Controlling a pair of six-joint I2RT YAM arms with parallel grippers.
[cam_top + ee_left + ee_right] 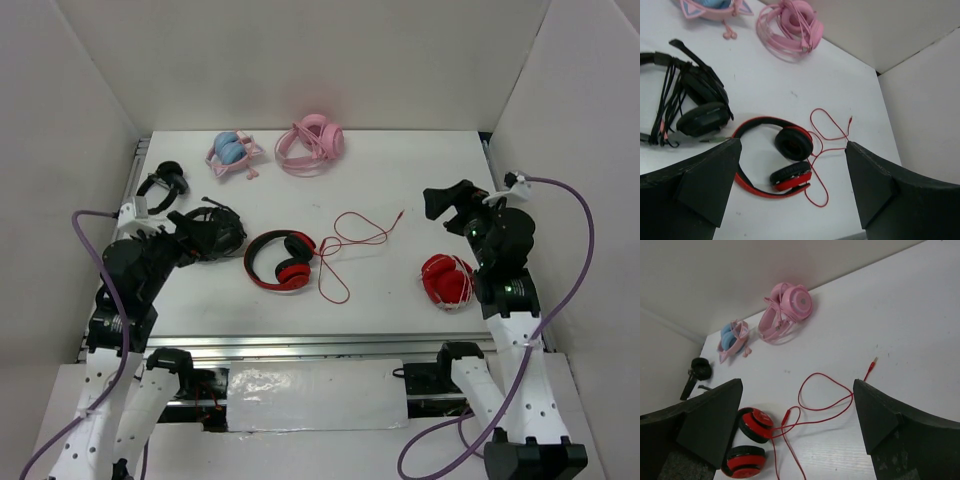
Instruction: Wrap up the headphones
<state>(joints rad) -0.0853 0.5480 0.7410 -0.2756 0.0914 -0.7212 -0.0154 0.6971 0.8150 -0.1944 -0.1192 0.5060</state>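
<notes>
Raised left gripper [793, 146], raised right gripper [797, 385], jaws wide — headphones [280, 260] lying between

White table [400, 170] inside 3 pale, perhaps cardboard walls [300, 60].

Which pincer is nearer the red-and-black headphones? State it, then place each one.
Left. The left pincer is just left of the headphones, by the black headset. The right pincer is far off to their right, past the loose red cable.
</notes>
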